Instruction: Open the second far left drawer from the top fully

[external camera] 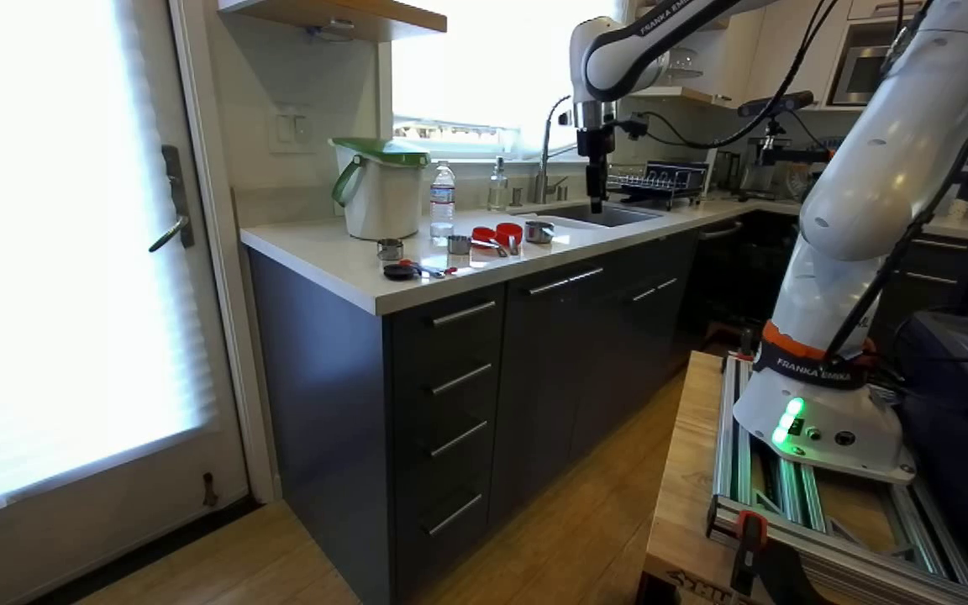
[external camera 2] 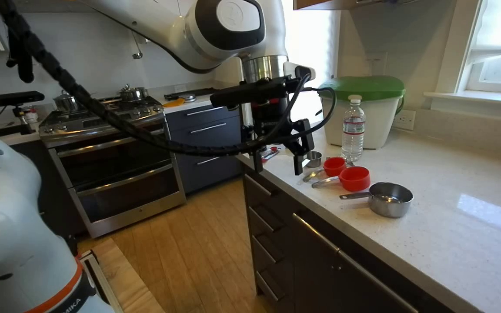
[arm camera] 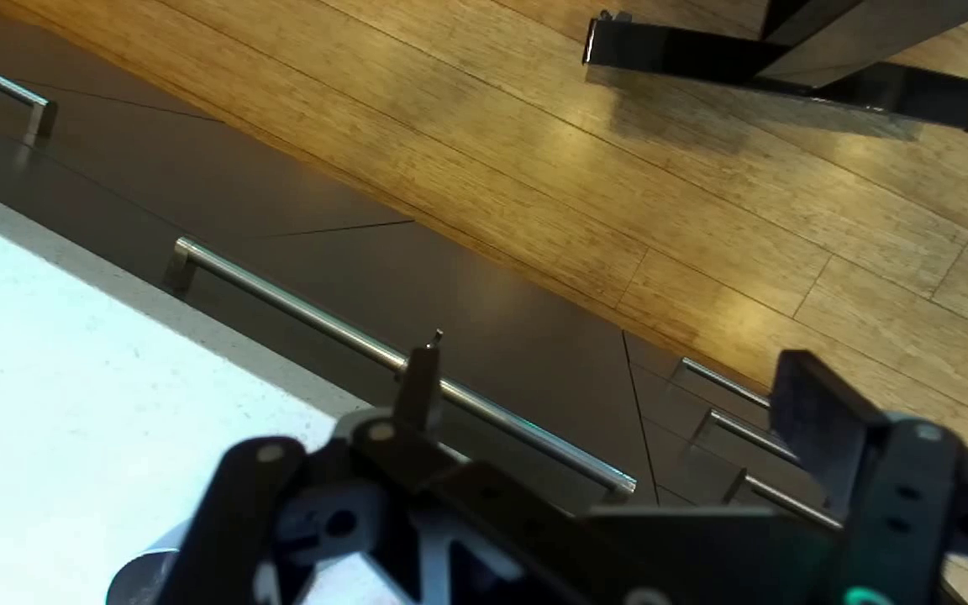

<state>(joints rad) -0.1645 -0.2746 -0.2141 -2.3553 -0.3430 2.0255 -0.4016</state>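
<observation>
second drawer from the top [external camera: 442, 399] closed; gripper [external camera 2: 278, 168] well apart from it, fingers spread wide.
drawer sits in the four-high stack [external camera: 442, 464] at the end of the counter [external camera: 324, 250], below the overhanging edge; front flush with the stack, facing the strip of wood floor [external camera: 568, 512] between it and the bench [external camera: 686, 487]. bar handle [external camera: 460, 379] runs level, long axis along the counter's front edge. gripper hangs near that edge, higher than the drawer, fingertips down. in the wrist view a longer cabinet handle [arm camera: 534, 433] shows in the gap of the fingers.
</observation>
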